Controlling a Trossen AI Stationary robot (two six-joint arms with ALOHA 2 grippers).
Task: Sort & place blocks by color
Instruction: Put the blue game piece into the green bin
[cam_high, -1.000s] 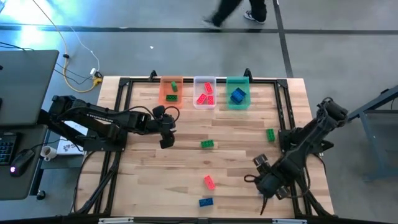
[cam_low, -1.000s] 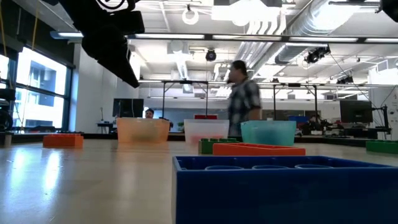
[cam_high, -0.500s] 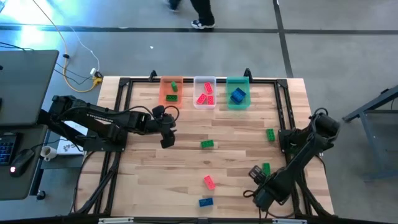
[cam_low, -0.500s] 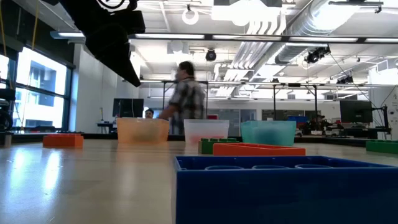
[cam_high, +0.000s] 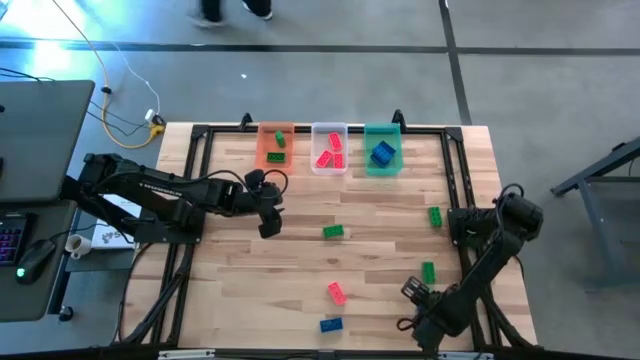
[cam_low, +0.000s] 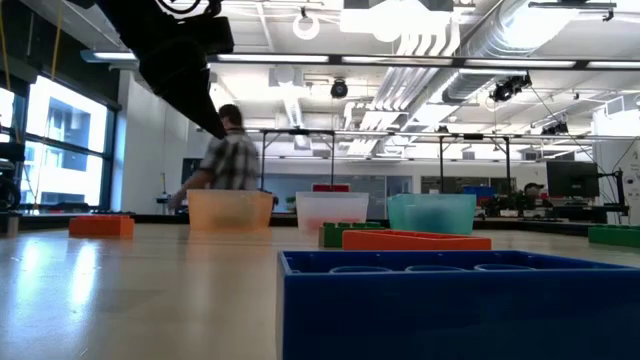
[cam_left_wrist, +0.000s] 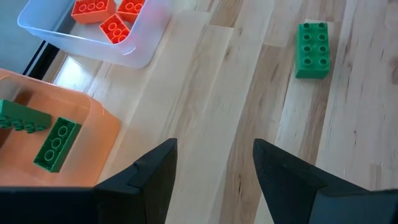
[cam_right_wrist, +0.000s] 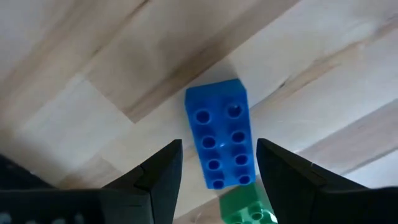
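Note:
Loose blocks lie flat on the table: green ones (cam_high: 333, 231) (cam_high: 435, 215) (cam_high: 428, 271), a red-orange one (cam_high: 337, 292) and a blue one (cam_high: 331, 324). My left gripper (cam_high: 268, 226) (cam_left_wrist: 214, 168) hangs open over bare wood near the orange tub (cam_high: 276, 146), with a green block (cam_left_wrist: 312, 50) farther off. My right gripper (cam_high: 412, 292) (cam_right_wrist: 217, 168) is open near the table's near right corner. In its wrist view a blue block (cam_right_wrist: 221, 146) shows in the gap between the fingers, a green block's corner (cam_right_wrist: 249, 213) beside it. The fingers do not visibly touch it.
Three tubs stand along the far edge: the orange tub (cam_left_wrist: 50, 134) holds green blocks, a clear tub (cam_high: 329, 148) (cam_left_wrist: 93, 25) holds red-orange ones, and a green tub (cam_high: 382, 150) holds a blue one. A black frame (cam_high: 200, 135) rims the table. A person (cam_low: 228, 160) walks beyond the far edge.
My right arm has drawn back toward the table's near edge, so its gripper now sits nearer that edge. This uncovered the green block on the right, which stayed where it lay. The person beyond the table walked from right to left.

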